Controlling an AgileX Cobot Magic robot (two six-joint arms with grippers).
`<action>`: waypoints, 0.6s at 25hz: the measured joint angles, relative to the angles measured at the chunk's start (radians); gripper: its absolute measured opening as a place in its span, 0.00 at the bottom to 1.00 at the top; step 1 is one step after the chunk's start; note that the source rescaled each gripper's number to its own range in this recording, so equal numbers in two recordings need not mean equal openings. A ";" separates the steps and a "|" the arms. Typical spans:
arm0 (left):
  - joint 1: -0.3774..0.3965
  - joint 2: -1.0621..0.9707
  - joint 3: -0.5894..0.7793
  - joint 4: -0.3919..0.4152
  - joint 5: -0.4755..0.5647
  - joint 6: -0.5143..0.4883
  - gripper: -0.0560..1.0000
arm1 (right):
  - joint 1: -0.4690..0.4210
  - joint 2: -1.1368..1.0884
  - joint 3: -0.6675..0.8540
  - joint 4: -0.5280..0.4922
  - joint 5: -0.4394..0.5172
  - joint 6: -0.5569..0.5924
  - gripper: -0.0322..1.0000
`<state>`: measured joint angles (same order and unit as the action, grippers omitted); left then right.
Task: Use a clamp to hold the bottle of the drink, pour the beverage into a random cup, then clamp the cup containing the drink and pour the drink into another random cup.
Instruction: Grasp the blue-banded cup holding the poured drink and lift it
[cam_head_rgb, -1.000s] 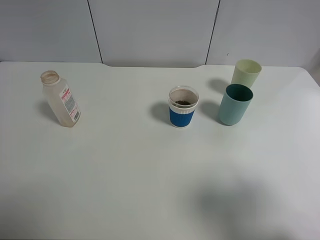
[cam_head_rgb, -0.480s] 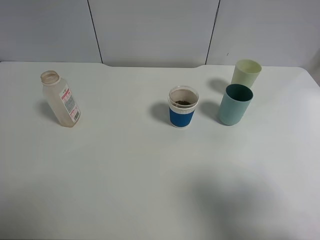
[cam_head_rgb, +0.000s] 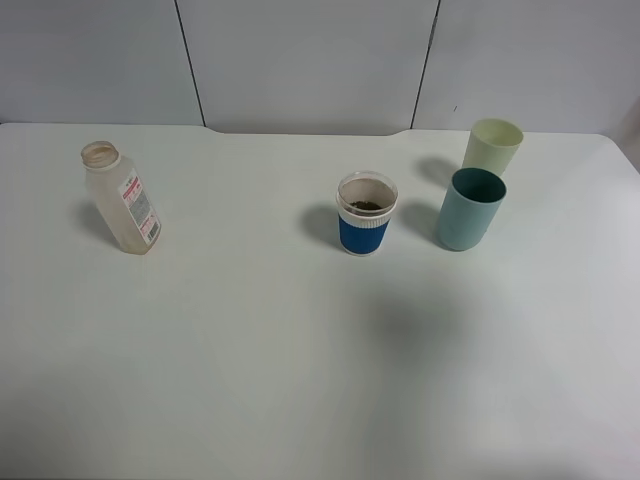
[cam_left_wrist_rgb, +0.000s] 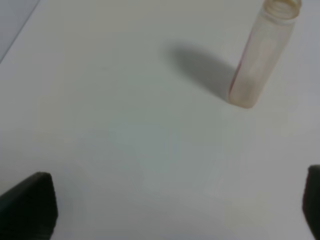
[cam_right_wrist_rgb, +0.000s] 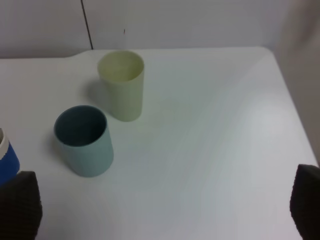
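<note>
Bottle upright, long axis vertical, uncapped neck upward, apparently empty.

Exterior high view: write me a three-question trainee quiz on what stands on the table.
1. True or false: the bottle is capped.
2. How many cups stand on the table?
3. Which cup holds something dark? A. teal cup B. blue-banded cup C. pale yellow-green cup
Key: 1 false, its neck is open; 2 three; 3 B.
</note>
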<state>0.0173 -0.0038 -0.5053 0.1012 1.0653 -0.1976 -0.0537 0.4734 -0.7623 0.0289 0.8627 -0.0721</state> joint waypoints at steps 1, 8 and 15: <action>0.000 0.000 0.000 0.000 0.000 0.000 1.00 | 0.000 0.036 0.000 0.004 -0.013 0.000 1.00; 0.000 0.000 0.000 0.000 0.000 0.000 1.00 | 0.145 0.244 0.000 0.011 -0.144 0.000 1.00; 0.000 0.000 0.000 0.000 0.000 0.000 1.00 | 0.359 0.457 0.000 -0.064 -0.276 0.092 1.00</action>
<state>0.0173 -0.0038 -0.5053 0.1012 1.0653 -0.1976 0.3057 0.9301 -0.7623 -0.0350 0.5866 0.0201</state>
